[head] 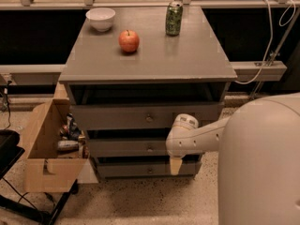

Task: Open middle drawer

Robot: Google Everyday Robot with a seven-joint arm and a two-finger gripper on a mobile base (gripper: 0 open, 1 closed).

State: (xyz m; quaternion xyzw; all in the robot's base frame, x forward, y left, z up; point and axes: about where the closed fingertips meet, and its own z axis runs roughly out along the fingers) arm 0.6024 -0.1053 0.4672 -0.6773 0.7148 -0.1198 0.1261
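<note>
bowl (100,18) is sitting back left on counter (197,60) | apple (129,41) is lying before it | can (174,18) is standing further right | box (42,172) is sitting left of middle drawer (122,148) | claw (176,165) is hanging before its right side

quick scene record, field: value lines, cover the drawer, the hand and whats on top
middle drawer: knob at centre, does not look pulled out
hand: right of the knob and lower, not on it
cabinet top: bowl, apple, can
floor, left: open box with clutter inside
</note>
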